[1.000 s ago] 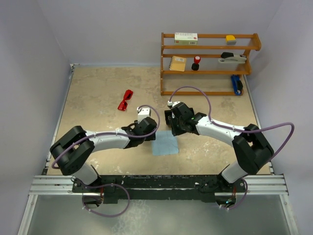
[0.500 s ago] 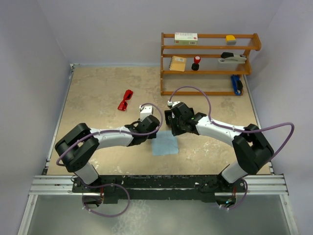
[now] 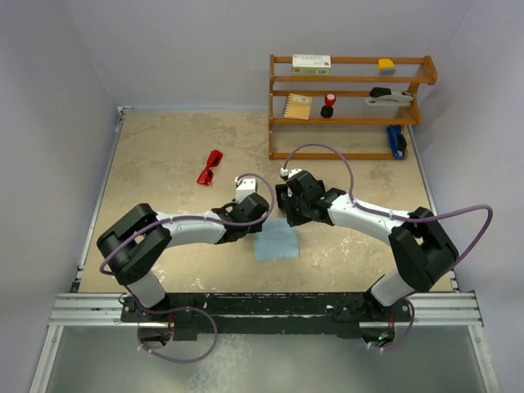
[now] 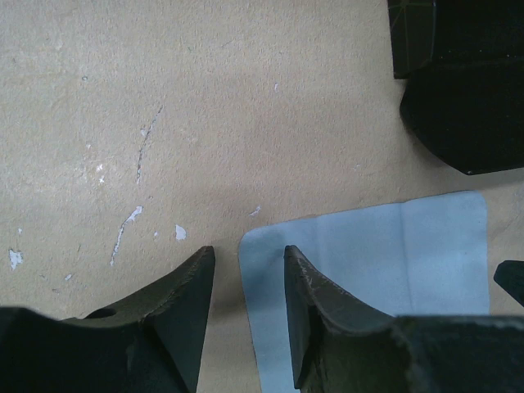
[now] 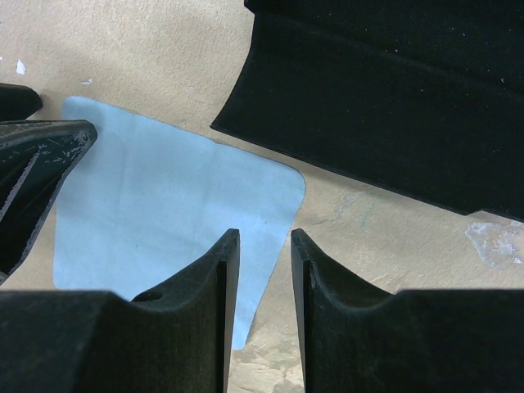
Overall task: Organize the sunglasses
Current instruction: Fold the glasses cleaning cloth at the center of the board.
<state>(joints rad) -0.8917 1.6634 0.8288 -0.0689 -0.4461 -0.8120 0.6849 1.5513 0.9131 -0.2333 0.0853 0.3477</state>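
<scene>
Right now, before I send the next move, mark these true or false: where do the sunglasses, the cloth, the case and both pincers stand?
1. The sunglasses lie on the table, well away from the cloth. True.
2. The left pincer holds the sunglasses. False: its fingers are apart over the cloth's corner, gripping nothing.
3. The black case lies close beside the cloth. True.
4. The right pincer is clamped on the case. False: it is open over the cloth's edge, with the case beyond it.
</scene>
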